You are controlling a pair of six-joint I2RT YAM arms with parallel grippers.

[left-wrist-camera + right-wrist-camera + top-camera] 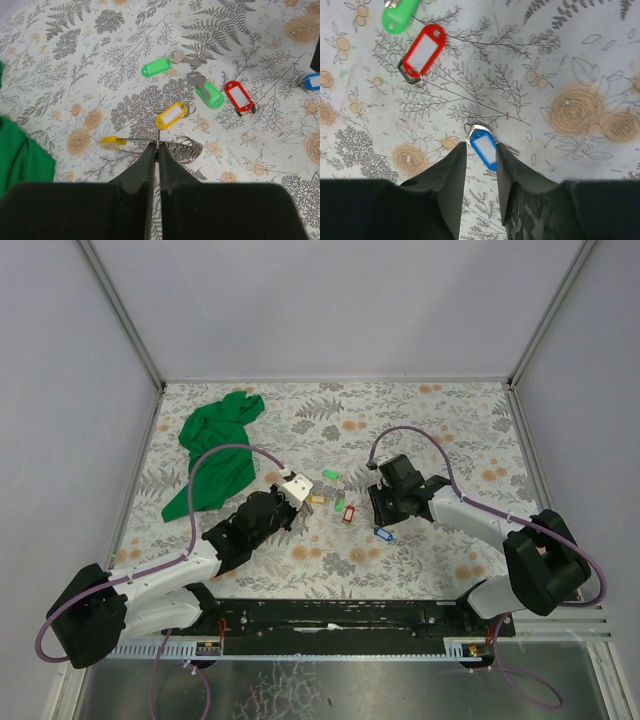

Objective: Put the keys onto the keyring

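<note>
Floral tabletop [455, 430] | L fingers [141, 172] shut on keyring [186, 147] | R fingers [451, 172] straddle blue key [484, 149], grip unclear

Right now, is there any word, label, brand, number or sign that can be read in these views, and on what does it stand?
No text can be read in any view.
The label windows on the red key tag, yellow key tag and blue key tag look blank.
The green key tags show no lettering.
</note>
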